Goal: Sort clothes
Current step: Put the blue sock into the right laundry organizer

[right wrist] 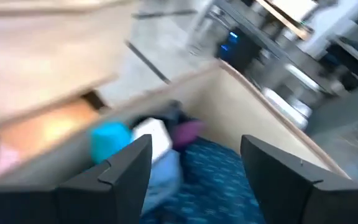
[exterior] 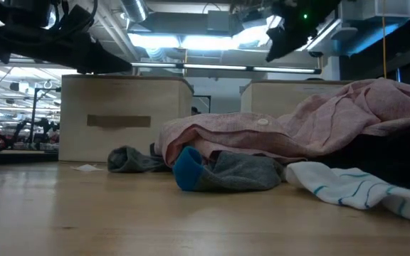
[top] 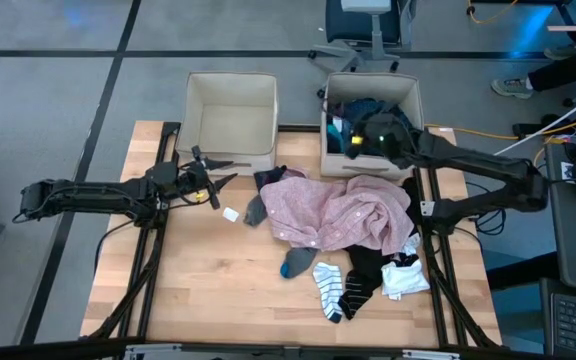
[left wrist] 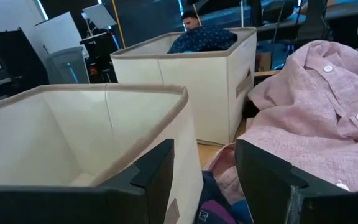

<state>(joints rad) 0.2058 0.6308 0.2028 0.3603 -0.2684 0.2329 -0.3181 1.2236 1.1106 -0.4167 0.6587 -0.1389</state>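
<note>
Socks up front: at 6 o'clock on the table a striped sock lies beside a black piece, with a white sock just past it toward 5 and a grey sock with a blue toe touching the heap's near edge. Filling the centre, the pink shirt sprawls crumpled over the darker pieces; another grey sock pokes out at its 9 o'clock side, and a small white tag lies alone on the wood close by.

Out at 9 o'clock the left gripper hangs above the table, level, fingers partly open and holding nothing, just in front of the left bin. That bin shows bare walls inside. From the left wrist, the shirt's buttons sit right past the fingertips.

Up at 1 o'clock the right gripper is over the right bin, fingers partly open, nothing between them. Below it in the bin lies the navy dotted top, along with a light blue piece and something white and purple, too blurred to name.
</note>
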